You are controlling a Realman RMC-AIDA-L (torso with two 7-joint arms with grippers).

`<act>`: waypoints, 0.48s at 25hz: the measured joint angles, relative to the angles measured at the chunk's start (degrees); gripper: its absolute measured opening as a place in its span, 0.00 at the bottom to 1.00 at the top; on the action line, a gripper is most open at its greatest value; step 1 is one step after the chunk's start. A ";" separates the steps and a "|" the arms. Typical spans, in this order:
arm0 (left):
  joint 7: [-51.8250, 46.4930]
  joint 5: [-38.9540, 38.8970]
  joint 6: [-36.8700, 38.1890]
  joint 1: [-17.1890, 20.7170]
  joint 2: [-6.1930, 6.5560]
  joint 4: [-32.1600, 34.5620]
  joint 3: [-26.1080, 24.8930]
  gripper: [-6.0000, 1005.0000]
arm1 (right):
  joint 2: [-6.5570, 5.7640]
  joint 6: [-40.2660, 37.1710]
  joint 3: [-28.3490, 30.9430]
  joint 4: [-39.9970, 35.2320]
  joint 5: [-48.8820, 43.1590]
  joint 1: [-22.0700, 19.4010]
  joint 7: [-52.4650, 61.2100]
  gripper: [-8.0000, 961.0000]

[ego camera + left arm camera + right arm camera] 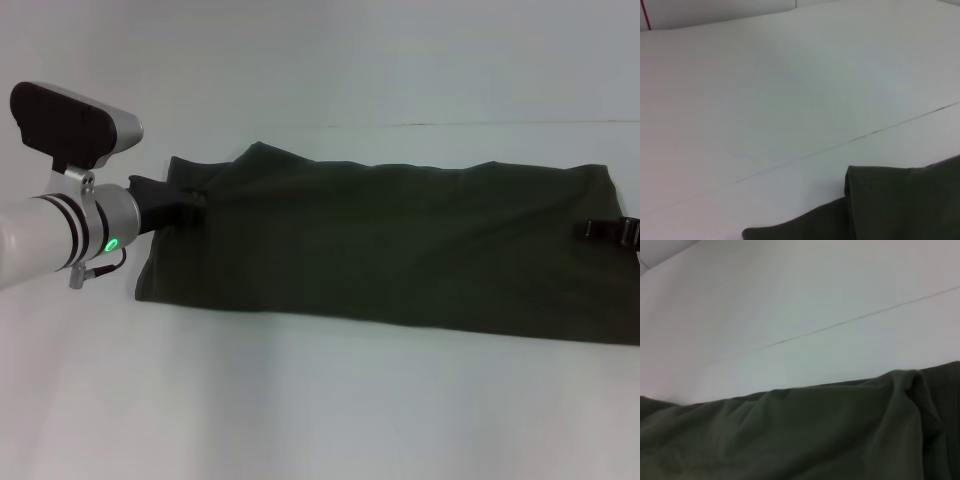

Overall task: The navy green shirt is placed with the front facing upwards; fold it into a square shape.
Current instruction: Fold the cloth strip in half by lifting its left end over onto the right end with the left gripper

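Lengthwise, navy green shirt (400, 250) folded into long band; left tool (185, 195) at left edge, grip unclear; white table (320, 420) around.

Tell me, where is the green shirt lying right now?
In the head view the navy green shirt lies folded into a long band across the white table, from the left hand at one end to the right hand at the other.

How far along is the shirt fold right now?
Done: the navy green shirt already lies as a long band on the white table, no lettering showing. In hand: the left end effector sits at its left end, the right end effector at its right edge; grips unclear. Left: folding the band's length into a square.
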 joint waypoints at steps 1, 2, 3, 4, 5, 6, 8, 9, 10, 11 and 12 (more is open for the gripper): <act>0.00 -0.03 -0.16 0.00 0.00 0.00 0.00 0.01 | 0.00 0.00 -0.18 0.00 -0.03 -0.02 0.02 0.63; 0.00 -0.04 -0.24 0.00 0.00 0.00 0.00 0.01 | 0.00 0.00 -0.30 -0.02 -0.03 -0.09 0.05 0.61; 0.00 -0.06 -0.34 0.00 0.00 0.00 0.00 0.01 | -0.01 -0.01 -0.38 -0.08 -0.04 -0.20 0.10 0.59; -0.01 -0.08 -0.54 0.00 0.00 0.00 0.00 0.01 | -0.04 0.00 -0.35 -0.15 -0.06 -0.37 0.14 0.57; -0.07 -0.10 -0.72 0.00 -0.01 0.00 0.00 0.01 | -0.08 0.00 -0.22 -0.21 -0.06 -0.50 0.15 0.54; -0.19 -0.09 -0.94 0.03 -0.02 0.02 0.00 0.01 | -0.15 0.00 -0.06 -0.23 -0.05 -0.65 0.16 0.52; -0.47 -0.06 -1.20 0.20 -0.07 0.14 -0.04 0.01 | -0.29 0.00 0.16 -0.25 0.04 -0.90 0.17 0.48; -0.50 -0.06 -1.21 0.27 -0.08 0.18 -0.16 0.01 | -0.36 0.01 0.20 -0.26 0.11 -1.02 0.17 0.45; -0.51 -0.05 -1.22 0.30 -0.08 0.18 -0.26 0.01 | -0.39 0.03 0.22 -0.28 0.15 -1.10 0.17 0.43; -0.52 -0.05 -1.22 0.33 -0.08 0.18 -0.37 0.01 | -0.40 0.03 0.24 -0.32 0.18 -1.19 0.20 0.41; -0.52 -0.04 -1.23 0.36 -0.09 0.18 -0.46 0.01 | -0.43 0.03 0.26 -0.37 0.22 -1.25 0.27 0.37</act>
